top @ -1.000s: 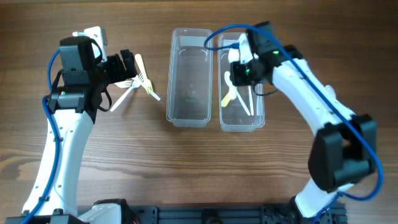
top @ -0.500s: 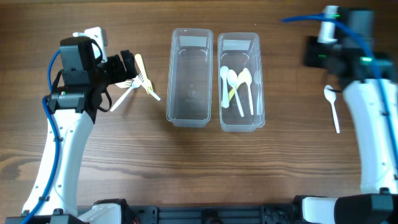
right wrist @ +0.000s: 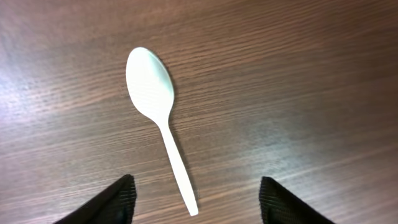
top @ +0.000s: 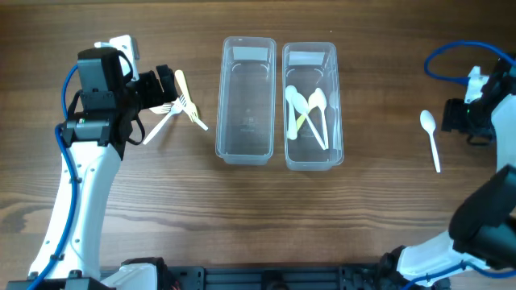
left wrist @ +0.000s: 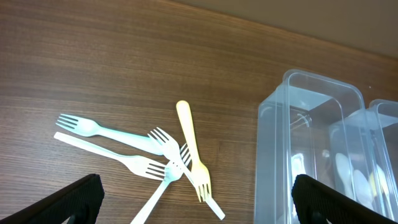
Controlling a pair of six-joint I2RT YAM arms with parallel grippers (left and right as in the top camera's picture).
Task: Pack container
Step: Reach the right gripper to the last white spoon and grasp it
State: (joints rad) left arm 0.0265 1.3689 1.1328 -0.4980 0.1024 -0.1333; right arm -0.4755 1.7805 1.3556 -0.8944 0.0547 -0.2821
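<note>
Just beside spread right gripper (right wrist: 196, 186), white spoon (right wrist: 164, 134)

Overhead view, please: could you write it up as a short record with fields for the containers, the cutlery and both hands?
left container: empty
right container: holds spoons, mostly white, one yellowish
forks: five, piled on the table, left of both containers
loose spoon: on the table, far right
left hand: open, empty, above the forks
right hand: open, empty, above the table beside the loose spoon

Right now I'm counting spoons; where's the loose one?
Overhead, the spoon lies on the table, far right, beside the open right fingers, apart from the containers.
</note>
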